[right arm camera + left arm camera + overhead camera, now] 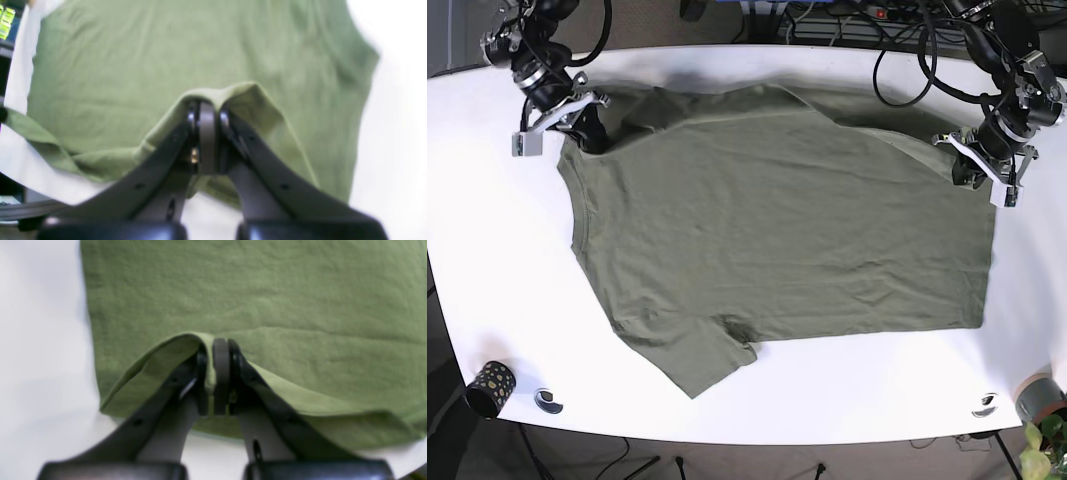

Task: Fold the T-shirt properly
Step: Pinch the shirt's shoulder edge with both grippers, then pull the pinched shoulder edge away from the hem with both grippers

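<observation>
Green T-shirt (777,230) lies spread on the white table (487,250), filling most of its middle, one sleeve sticking out toward 7 o'clock in the base view. Fabric mostly flat, light wrinkles.

Left gripper (972,165) sits at the shirt's 3 o'clock edge, upper corner, in the base view. Left wrist view: left gripper (220,380) has its jaws pressed together on a raised fold of the shirt's edge (186,343); cloth is pinched between the pads and tents up off the table.

Right gripper (587,130) is at the shirt's 10 o'clock corner in the base view, near the far sleeve. Right wrist view: right gripper (206,140) also has its jaws closed, pinching a lifted hump of shirt (233,91), the fabric draping over the tips.

Small dark cup (489,388) stands at the table's 7 o'clock corner, well apart from the shirt. Cables (897,60) trail at 1 o'clock.
</observation>
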Tool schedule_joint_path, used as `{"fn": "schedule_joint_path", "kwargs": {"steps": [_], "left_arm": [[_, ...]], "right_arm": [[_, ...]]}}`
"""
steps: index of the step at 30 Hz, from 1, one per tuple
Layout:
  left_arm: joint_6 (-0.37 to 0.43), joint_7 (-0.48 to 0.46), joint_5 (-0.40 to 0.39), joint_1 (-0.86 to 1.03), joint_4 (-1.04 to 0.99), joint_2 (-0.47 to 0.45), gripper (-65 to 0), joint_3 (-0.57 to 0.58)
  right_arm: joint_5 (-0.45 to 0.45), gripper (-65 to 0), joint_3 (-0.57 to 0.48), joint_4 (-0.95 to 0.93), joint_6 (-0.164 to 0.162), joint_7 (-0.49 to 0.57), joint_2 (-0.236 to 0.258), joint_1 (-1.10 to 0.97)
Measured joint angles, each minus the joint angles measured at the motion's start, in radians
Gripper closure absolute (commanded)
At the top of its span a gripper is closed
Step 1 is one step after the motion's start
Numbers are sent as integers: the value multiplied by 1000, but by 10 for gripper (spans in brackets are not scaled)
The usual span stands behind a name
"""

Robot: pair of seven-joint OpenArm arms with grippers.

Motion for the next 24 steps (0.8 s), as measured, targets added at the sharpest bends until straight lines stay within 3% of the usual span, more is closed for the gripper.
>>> {"fn": "schedule_joint_path", "kwargs": {"steps": [8, 14, 24], "left_arm": [[1, -5, -2, -76, -50, -5, 0, 0], [72, -4, -3, -123, -120, -16, 0, -1], [87, -7, -4, -204, -232, -68, 0, -5]], "right_arm": [[-1, 0, -6, -137, -2, -8, 57, 154], [-4, 0, -47, -286, -4, -8, 113, 252], [-6, 0, -76, -415, -4, -2, 141, 366]]}}
